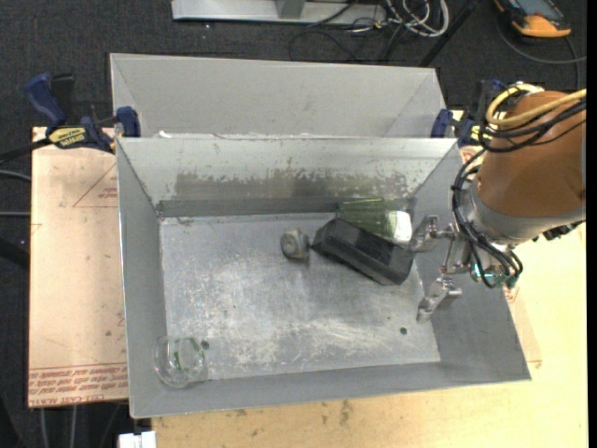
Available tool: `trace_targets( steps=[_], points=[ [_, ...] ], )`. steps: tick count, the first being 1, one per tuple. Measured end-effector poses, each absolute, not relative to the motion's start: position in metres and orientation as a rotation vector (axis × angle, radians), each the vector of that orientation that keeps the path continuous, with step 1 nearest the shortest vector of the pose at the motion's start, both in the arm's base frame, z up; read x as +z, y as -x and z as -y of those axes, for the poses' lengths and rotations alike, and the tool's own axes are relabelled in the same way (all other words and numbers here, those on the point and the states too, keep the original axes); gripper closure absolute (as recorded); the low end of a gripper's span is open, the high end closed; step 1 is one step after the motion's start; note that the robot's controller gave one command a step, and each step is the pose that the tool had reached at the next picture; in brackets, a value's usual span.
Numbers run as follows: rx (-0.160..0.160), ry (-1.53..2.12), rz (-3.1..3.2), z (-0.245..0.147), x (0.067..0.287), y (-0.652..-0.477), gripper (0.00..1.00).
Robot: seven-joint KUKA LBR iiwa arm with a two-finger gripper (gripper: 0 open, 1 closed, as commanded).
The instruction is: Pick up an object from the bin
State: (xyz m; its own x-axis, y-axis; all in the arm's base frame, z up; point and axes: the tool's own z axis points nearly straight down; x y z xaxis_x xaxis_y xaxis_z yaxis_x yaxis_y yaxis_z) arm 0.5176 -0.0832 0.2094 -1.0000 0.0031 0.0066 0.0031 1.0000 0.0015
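Observation:
My gripper (432,265) hangs at the bin's right side, just above the sloping right wall. It is open, with nothing between its fingers. Directly to its left lies a flat black block (362,250), tilted, its right end close to the fingers. A green bottle with a white cap (378,218) rests against the block's far edge, by the back wall. Left of the block sits a small grey round thing (295,245).
A clear glass cup (181,358) lies in the front left corner. The arm with its orange cover and cables hangs over the bin's right rim. The bin's walls slope steeply at the back and right.

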Motion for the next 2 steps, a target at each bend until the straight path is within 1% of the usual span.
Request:
trace_targets(
  steps=[1, 2],
  points=[
    [0.000, 0.000, 3.143, 0.083, 0.213, -0.519, 0.00],
    [-0.001, 0.107, 3.148, 0.062, 0.145, -0.550, 0.00]
  ],
)
